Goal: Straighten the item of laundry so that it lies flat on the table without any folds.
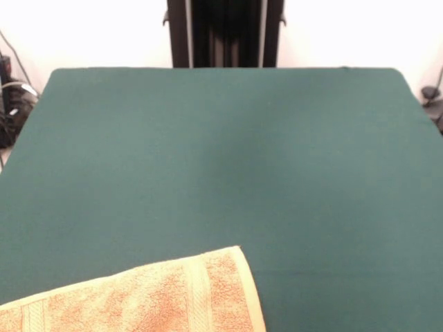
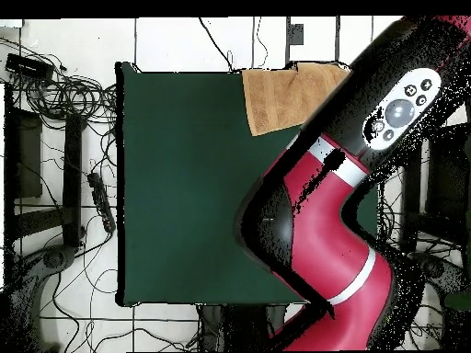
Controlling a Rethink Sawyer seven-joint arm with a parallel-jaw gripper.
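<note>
orange-tan towel (image 1: 145, 297) with paler woven bands, dark green table (image 1: 221, 159), red-black arm (image 2: 322, 230)

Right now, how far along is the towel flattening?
Done: the visible part of the towel lies flat at the table edge, with no fold showing in the front view. In hand: nothing evident. The arm reaches over the table in the overhead view, but its jaws are not in view. Left: confirming the rest. The arm hides one end of the towel from above, and the front view cuts it off.
</note>
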